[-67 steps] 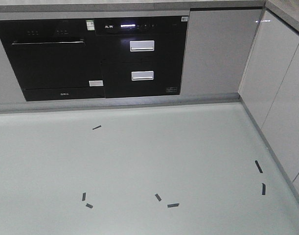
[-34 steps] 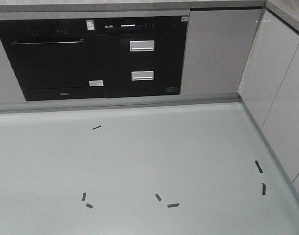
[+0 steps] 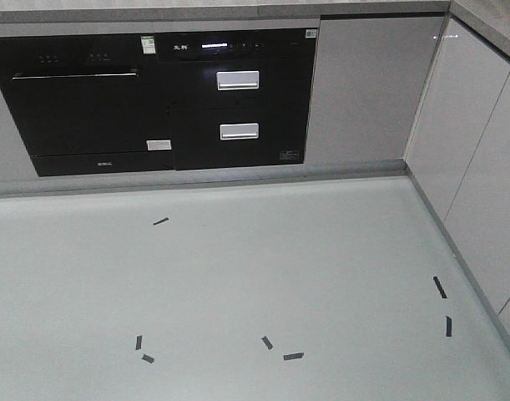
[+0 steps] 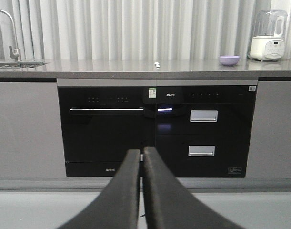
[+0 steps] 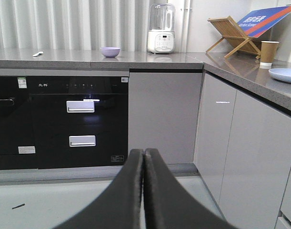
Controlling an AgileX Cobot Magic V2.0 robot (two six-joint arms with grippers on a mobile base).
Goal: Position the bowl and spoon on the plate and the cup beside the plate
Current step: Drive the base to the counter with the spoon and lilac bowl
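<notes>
Lavender bowl [image 5: 110, 51], mint spoon [image 5: 38, 54] well apart on table [image 5: 135, 58]; plate [image 5: 285, 75], cup [image 5: 269, 52] on side stretch. Left fingers [image 4: 128, 191], right fingers [image 5: 131, 191] pressed together, empty. I judge approach stage: next I drive closer, spread fingers for bowl.

The left tool [image 4: 142, 152] and the right tool [image 5: 144, 151] both point level ahead, fingers pressed together.

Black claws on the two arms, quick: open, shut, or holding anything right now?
Left black gripper: shut tight, holding nothing.
Right black gripper: shut tight, holding nothing.
</notes>
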